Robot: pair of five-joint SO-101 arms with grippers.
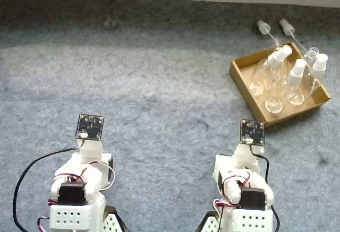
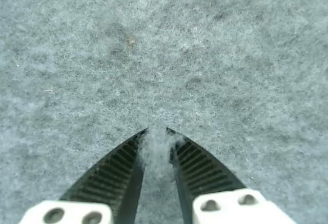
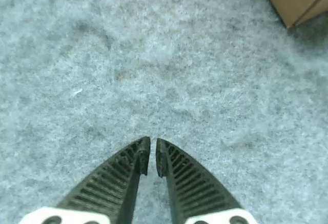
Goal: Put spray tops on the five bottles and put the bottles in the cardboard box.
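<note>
Left fingers (image 2: 115,178), right fingers (image 3: 128,178) closed; clear, partly white-topped bottles (image 1: 295,80) in box (image 1: 246,91)

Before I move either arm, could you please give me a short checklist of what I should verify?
1. Left hand empty and shut: ok.
2. Right hand empty and shut: ok.
3. All spray tops fitted: not ok; two loose spray tops lie on the carpet beyond the cardboard box.
4. Five bottles in the box: cannot tell; the clear bottles overlap.
</note>
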